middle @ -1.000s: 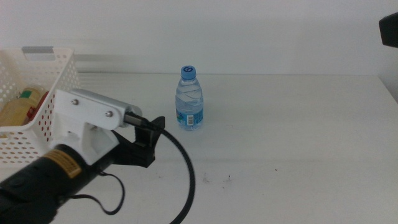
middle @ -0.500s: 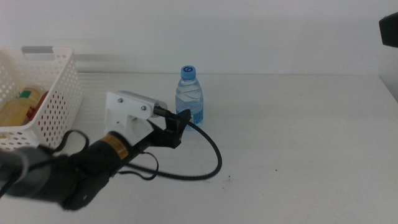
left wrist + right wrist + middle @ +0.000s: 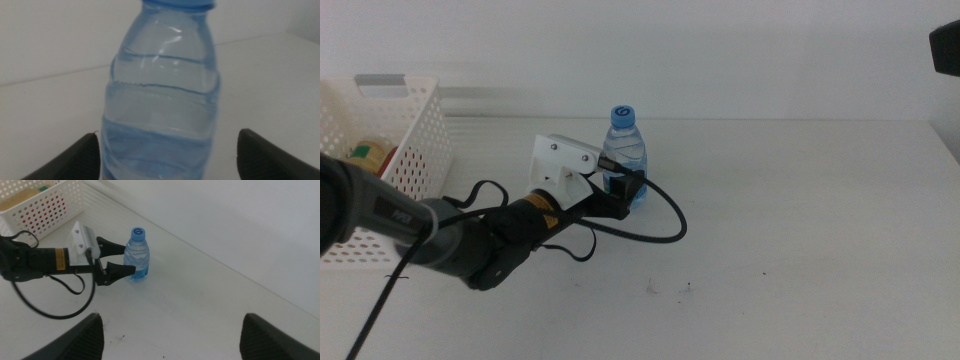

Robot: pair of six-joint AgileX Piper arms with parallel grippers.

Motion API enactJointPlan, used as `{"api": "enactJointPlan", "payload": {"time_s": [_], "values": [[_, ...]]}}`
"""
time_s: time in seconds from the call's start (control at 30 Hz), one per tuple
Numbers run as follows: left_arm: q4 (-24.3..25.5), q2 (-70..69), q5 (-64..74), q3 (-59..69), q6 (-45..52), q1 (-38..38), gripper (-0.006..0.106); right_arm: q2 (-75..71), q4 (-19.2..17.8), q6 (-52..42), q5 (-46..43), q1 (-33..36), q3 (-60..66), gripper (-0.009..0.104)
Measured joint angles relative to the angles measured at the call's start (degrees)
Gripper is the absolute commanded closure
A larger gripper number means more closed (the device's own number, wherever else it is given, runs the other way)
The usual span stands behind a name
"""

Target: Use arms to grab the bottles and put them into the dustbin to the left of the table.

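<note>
A small clear water bottle (image 3: 625,150) with a blue cap stands upright near the table's far middle. My left gripper (image 3: 618,176) has come in from the left and is open, its black fingers on either side of the bottle's lower half. In the left wrist view the bottle (image 3: 160,95) fills the space between the two fingers (image 3: 75,160). The right wrist view shows the bottle (image 3: 137,255) inside the left gripper (image 3: 128,260). The white dustbin (image 3: 395,165) sits at the left edge, with a yellow tea bottle (image 3: 360,165) inside. My right gripper (image 3: 172,325) hovers high, open and holding nothing.
The left arm's black cable (image 3: 665,225) loops over the white table (image 3: 800,230) just right of the gripper. A dark object (image 3: 946,45) sticks in at the top right corner. A few tiny dark specks (image 3: 688,288) mark the tabletop in front.
The left gripper has travelled from beside the dustbin rightwards and away across the table, and its open fingers now flank the water bottle. The bottle has not moved.
</note>
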Motion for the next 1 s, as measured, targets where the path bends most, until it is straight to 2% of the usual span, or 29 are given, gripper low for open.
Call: {"api": "enactJointPlan", "payload": {"time_s": [0.57,0.67,0.77,0.87,1.0], "values": [[-0.1,10.9,2.5,-15.0,-0.7,0.0,0.007,0.0,0.0,0.0,0.0,0.0,0.0,0.002],[-0.3,10.9,3.3,-15.5,-0.9,0.0,0.010,0.0,0.0,0.0,0.0,0.0,0.0,0.002],[-0.7,10.9,4.2,-15.8,-1.1,0.0,0.023,0.0,-0.1,0.0,0.0,0.0,0.0,0.002],[-0.8,10.9,4.4,-15.8,-1.2,0.0,0.047,0.0,0.0,0.0,0.0,0.0,0.0,0.002],[0.9,9.3,6.3,-14.6,-1.3,0.0,0.071,0.0,0.0,0.0,0.0,0.0,0.0,0.002]]}}
